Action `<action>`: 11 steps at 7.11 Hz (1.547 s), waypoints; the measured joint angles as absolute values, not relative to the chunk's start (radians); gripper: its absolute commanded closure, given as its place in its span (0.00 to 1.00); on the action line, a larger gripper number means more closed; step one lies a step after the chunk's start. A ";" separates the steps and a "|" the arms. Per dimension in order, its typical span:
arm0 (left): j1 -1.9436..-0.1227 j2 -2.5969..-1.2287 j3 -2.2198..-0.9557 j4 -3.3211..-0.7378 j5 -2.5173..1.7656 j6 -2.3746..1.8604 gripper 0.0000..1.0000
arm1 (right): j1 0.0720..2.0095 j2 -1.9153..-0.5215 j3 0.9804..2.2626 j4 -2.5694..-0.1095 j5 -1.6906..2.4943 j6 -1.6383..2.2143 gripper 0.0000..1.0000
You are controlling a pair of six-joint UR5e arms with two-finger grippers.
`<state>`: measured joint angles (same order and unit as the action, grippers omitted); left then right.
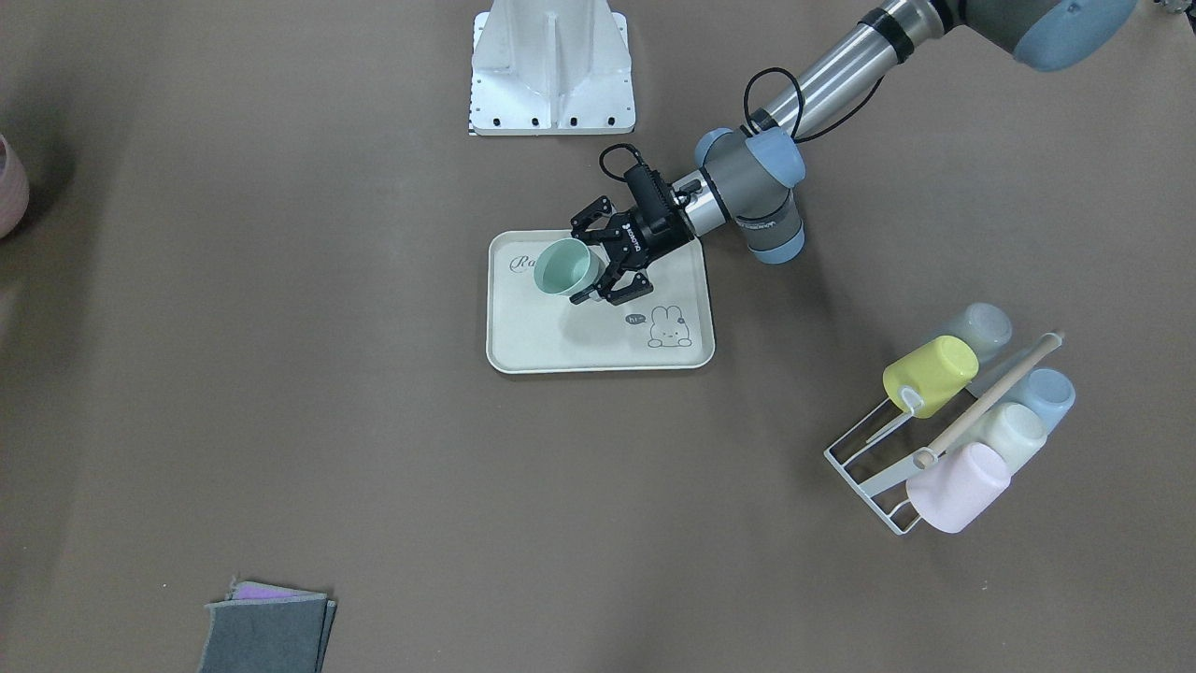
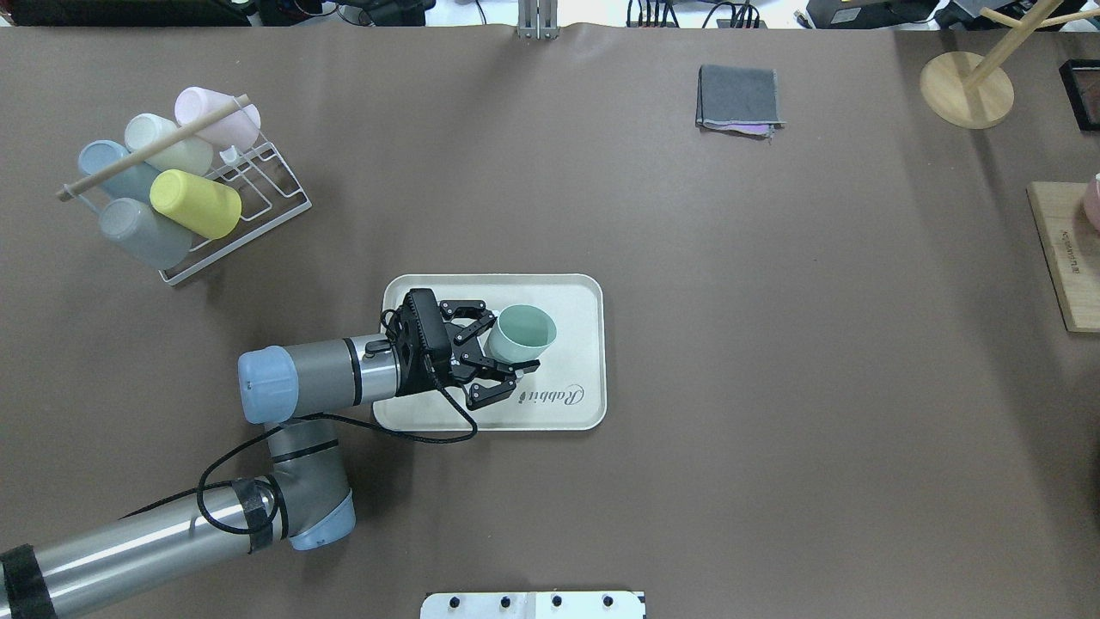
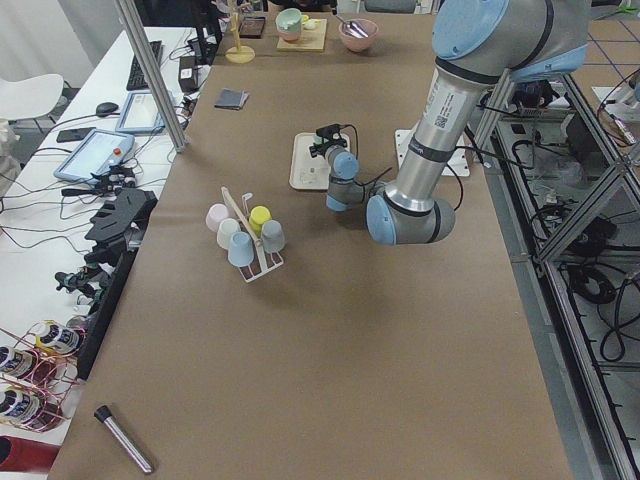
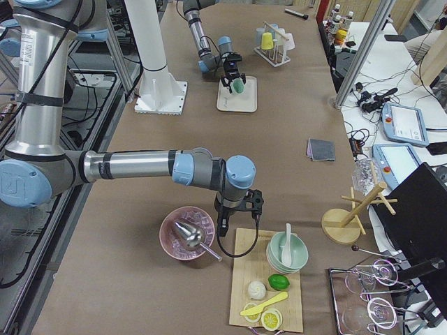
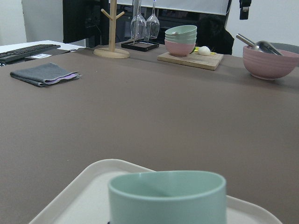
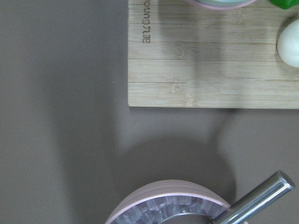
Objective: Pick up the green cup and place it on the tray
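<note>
The green cup (image 1: 565, 266) is a mint-green tumbler held tilted between the fingers of my left gripper (image 1: 581, 264), over the far half of the cream tray (image 1: 561, 348). The left gripper is shut on the cup's lower wall and holds it just above the tray floor. In the overhead view the cup (image 2: 524, 334), gripper (image 2: 507, 342) and tray (image 2: 577, 301) show the same. The left wrist view shows the cup's rim (image 5: 168, 196) close up over the tray (image 5: 79, 200). My right gripper (image 4: 237, 213) hangs by a pink bowl far away; it is open.
A white wire rack (image 2: 249, 223) with several cups, one yellow-green (image 2: 196, 204), stands at the left. A folded grey cloth (image 2: 739, 99), a wooden mug tree (image 2: 967, 86) and a wooden board (image 2: 1066, 258) lie farther off. A pink bowl (image 6: 168, 203) holds a metal scoop.
</note>
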<state>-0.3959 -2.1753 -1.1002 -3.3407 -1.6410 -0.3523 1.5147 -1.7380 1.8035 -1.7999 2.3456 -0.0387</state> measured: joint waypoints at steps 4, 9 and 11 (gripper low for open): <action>-0.396 -2.178 -1.101 -3.339 -1.640 -0.352 0.03 | 1.554 -1.735 1.746 -1.793 2.345 -0.030 0.00; -0.452 -2.171 -1.259 -3.213 -1.645 -0.369 0.02 | 1.554 -1.730 1.743 -1.786 2.349 -0.028 0.00; -0.540 -2.174 -1.354 -3.046 -1.654 -0.379 0.02 | 1.554 -1.719 1.745 -1.786 2.350 -0.027 0.00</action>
<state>-0.5405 -2.1744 -1.3541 -3.0461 -1.6538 -0.3794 1.5540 -1.7186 1.7445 -1.7856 2.3497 -0.0270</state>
